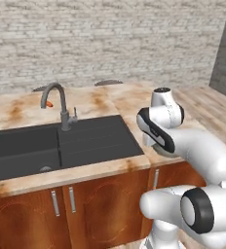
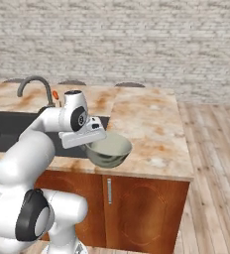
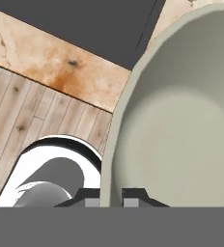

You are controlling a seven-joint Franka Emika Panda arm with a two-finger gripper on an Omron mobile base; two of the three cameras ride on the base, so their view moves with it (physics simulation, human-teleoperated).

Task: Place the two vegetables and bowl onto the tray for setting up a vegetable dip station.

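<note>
Pinching the bowl's (image 3: 181,120) rim, the gripper (image 3: 111,197) has its two dark fingertips (image 3: 87,198) narrowed tight, one outside the wall and one inside, as the hand view shows. In the right base view the bowl (image 2: 108,149) hangs from the gripper (image 2: 89,141) at the counter's (image 2: 146,124) front edge, just right of the dark sink (image 2: 8,126); whether its base touches the counter cannot be told. Bowl is pale grey-green, upright, nothing seen inside. In the left base view only a sliver of the bowl (image 1: 160,151) peeks from under the arm. Small orange carrot (image 1: 49,103) lies on the counter behind the faucet (image 1: 61,104), well apart from the bowl; also seen in the right base view (image 2: 54,95).
</note>
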